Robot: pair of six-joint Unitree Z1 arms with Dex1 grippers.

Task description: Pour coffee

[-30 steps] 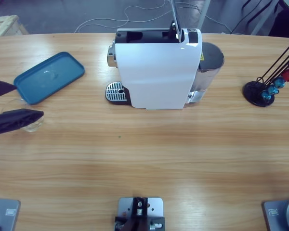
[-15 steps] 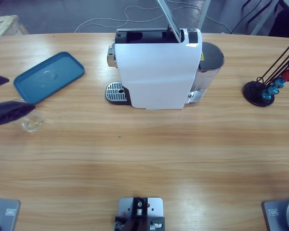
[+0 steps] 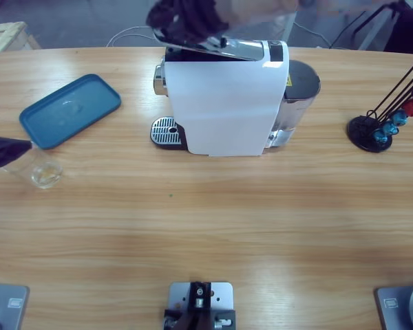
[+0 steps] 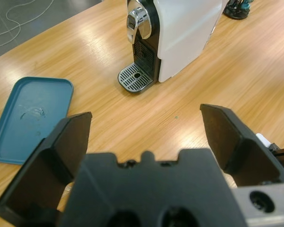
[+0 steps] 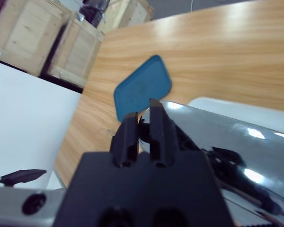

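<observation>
1. Finds no coffee anywhere yet: no dark liquid in the glass [image 3: 43, 172], which looks clear and empty, none at the drip grate [image 3: 164, 130] of the white machine [image 3: 227, 103].
2. Shows the left gripper [image 4: 144, 116] spread wide and holding nothing, low over the table's left end, pointed toward the machine's front.
3. Places the glass just beside that gripper's nearer jaw tip, upright on the wood, below the blue tray [image 3: 69, 110] in the high view.
4. Shows the right gripper [image 5: 142, 109] with jaws pressed nearly together, nothing between them, down on the silver lever [image 3: 234, 47] atop the machine.
5. Turns on one line: from glass to grate, well apart, running rightward and slightly up across the high view.
6. Favours the left arm, much the nearer to the glass; probably calls for closing round it, then carrying it onto the grate.
</observation>
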